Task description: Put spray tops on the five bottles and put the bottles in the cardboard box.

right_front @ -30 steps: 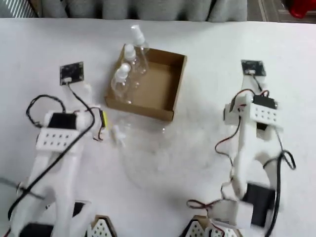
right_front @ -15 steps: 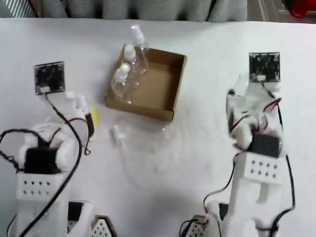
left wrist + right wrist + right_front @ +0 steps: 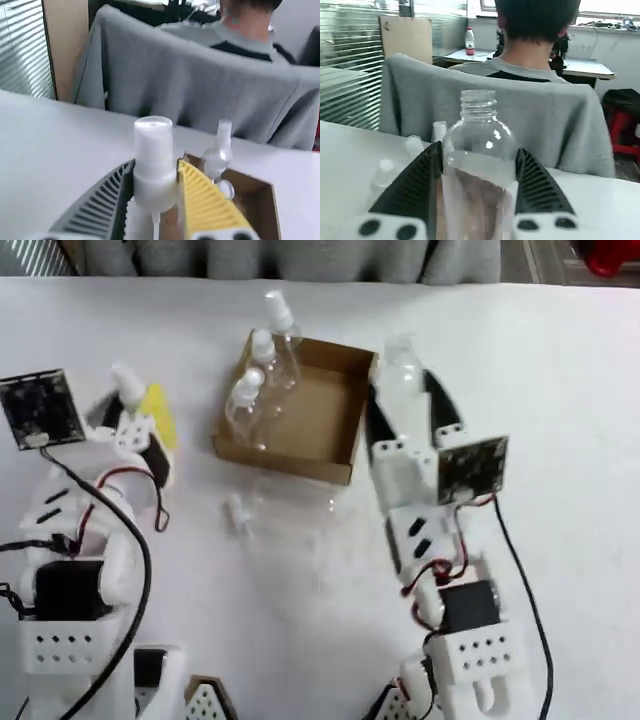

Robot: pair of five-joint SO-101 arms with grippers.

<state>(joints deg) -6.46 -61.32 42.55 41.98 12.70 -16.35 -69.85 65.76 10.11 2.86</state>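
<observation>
Clear plastic, round-shouldered, with a bare threaded neck: that is the bottle [image 3: 479,140] your right claw [image 3: 480,167] is clenched on. Its two black ribbed fingers press against the bottle's sides, and the bottle stands upright between them with no cap on it.

Your left claw [image 3: 155,169] is clamped on a white spray top [image 3: 152,137], a smooth round cap above a wider collar. A thin tube hangs down below the grip. One of this claw's fingers is grey and the other yellow, and both are ridged.

The cardboard box [image 3: 330,455] is brown, square and open-topped, and it lies between your two claws. Its wall is just beside the bottle in the right claw and a little apart from the left claw. Inside it, along the wall nearer the left claw, lean three capped bottles [image 3: 246,400], clear with white spray tops, and the farthest one pokes out over the rim.

On the white surface [image 3: 560,340], on the box's side nearer the arm bases, lies a small pale piece [image 3: 238,508] that is too blurred to name.
</observation>
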